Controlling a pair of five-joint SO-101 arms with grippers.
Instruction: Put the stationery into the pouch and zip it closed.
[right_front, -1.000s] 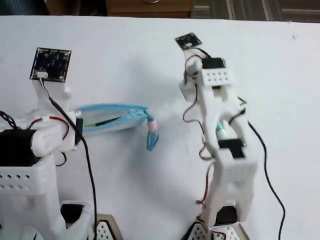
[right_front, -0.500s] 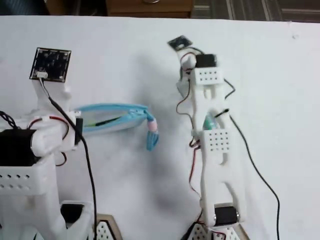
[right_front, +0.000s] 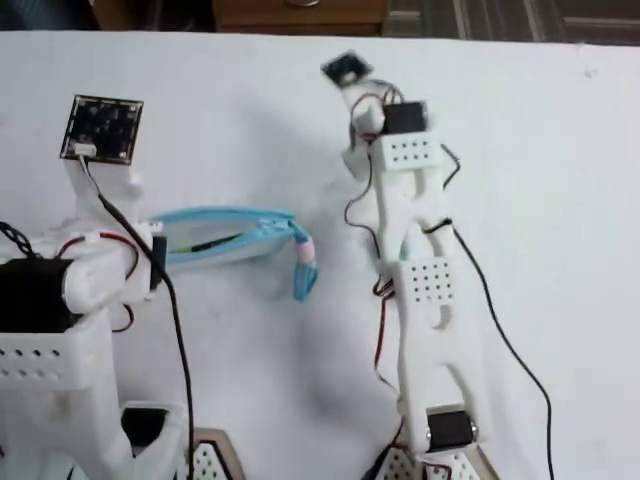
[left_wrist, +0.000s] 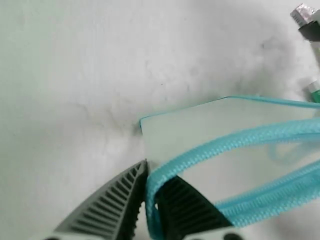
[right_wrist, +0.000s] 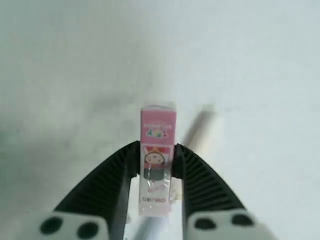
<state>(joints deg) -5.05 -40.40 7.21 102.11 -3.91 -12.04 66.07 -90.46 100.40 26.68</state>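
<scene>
Right pincer (right_wrist: 155, 149) clamping a pink eraser (right_wrist: 158, 125), its long axis pointing straight out beyond the fingertips (right_wrist: 131, 150), left pincer (left_wrist: 151, 175) pinching the zipper edge of the blue pouch (left_wrist: 210, 130)

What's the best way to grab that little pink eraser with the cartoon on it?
Grip the pink eraser across its narrow width, one jaw on each long flat side, coming in from a short end along its length. It is a slim, straight-sided block, so those parallel faces probably sit flat against the jaws. The right gripper holds it this way, clamped around its middle.
</scene>
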